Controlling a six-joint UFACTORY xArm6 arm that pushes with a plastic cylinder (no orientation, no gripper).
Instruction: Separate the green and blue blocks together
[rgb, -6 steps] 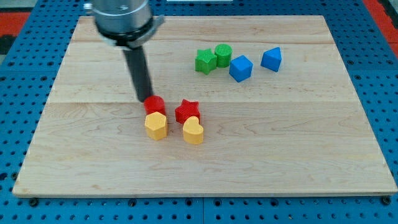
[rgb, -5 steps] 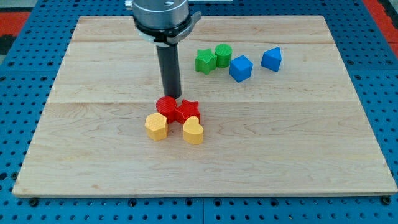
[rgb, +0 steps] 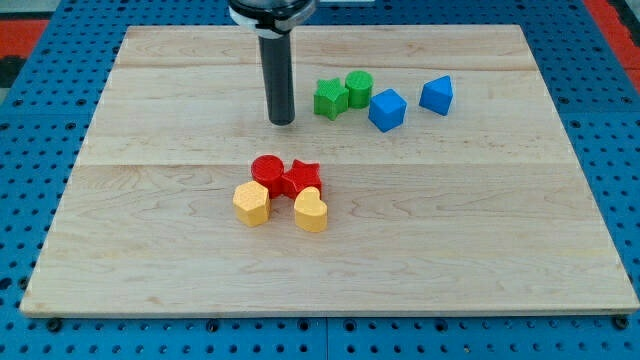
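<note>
Tip (rgb: 282, 122) sits left of green star block (rgb: 329, 99).

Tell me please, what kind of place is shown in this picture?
Probably a robotics lab bench: a pale wooden board lies on a blue perforated mounting plate, small coloured plastic blocks lie on it, and my tip stands left of the green star-shaped block.

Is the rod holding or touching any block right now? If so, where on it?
Nothing is held. My tip is free on the board, apart from the green star block at its right and above the red round block.
</note>
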